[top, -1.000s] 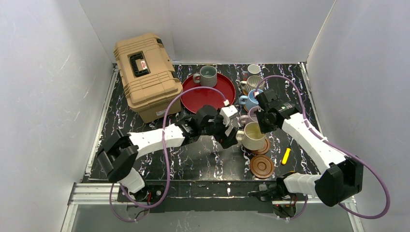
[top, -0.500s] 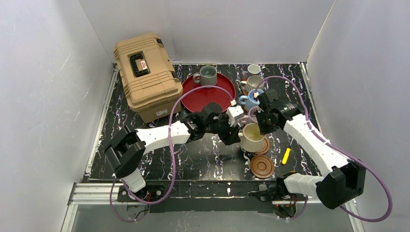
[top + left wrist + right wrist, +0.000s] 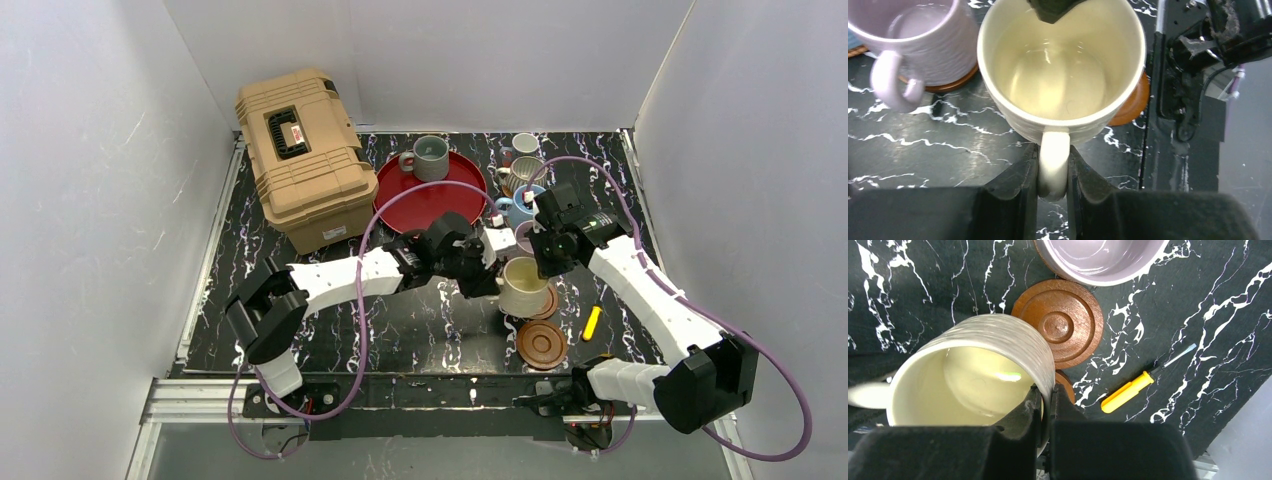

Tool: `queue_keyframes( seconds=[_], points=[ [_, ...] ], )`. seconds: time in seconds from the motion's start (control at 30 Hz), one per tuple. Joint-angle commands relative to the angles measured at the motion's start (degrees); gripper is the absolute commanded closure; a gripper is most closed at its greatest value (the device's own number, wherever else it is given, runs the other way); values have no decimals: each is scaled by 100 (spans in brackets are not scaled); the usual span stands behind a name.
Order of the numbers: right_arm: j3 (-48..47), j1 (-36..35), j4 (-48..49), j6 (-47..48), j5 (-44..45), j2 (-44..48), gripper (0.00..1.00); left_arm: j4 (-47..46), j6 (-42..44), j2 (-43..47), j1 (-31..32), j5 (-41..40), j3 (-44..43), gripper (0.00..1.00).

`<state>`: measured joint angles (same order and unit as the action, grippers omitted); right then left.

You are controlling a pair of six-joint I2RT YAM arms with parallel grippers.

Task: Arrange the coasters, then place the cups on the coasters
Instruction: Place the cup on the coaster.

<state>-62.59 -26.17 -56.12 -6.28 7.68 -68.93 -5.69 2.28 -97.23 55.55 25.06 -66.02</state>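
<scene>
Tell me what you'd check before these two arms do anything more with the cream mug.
1. Left fingers closed on the handle of the cream mug: ok.
2. Right fingers pinching its rim: ok.
3. Mug centred on the brown coaster beneath it: not ok, the coaster shows at one side only.
4. Mug base resting or lifted: cannot tell.
5. Spare ringed coaster bare: ok.
6. Yellow screwdriver out of the way: ok, it lies apart from the mug.

Marbled table (image 3: 420,320): toolbox (image 3: 305,155), tray (image 3: 425,207), coasters (image 3: 542,343), screwdriver (image 3: 591,322)
</scene>
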Motion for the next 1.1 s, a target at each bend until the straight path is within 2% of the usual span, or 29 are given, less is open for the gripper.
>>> queue_keyframes(
  seconds=[0.0,0.13,0.23,0.3,0.37,0.43,0.83,0.93,1.07],
  points=[
    [-366,-6,70,-19,-154,195,99,260,180,4,150,-177,-207,100],
    [-343,-2,96,-168,155,202,99,180,298,75,323,-422,-59,100],
    [-317,-3,137,-336,477,244,68,-114,268,223,368,-672,162,100],
    [-320,-2,172,-410,579,325,57,-468,161,352,377,-876,398,100],
    [-368,-2,181,-426,554,399,41,-701,0,481,377,-1070,593,100],
    [-434,-2,175,-433,498,486,32,-815,-86,578,390,-1106,747,100],
    [-799,88,-18,-900,1595,786,11,-1195,-187,840,575,-1067,814,100],
    [-652,510,237,-887,1588,716,8,-1266,-185,698,626,-1024,641,100],
    [-468,1631,816,-755,531,681,3,-1364,-114,429,668,-991,410,100]
  ],
)
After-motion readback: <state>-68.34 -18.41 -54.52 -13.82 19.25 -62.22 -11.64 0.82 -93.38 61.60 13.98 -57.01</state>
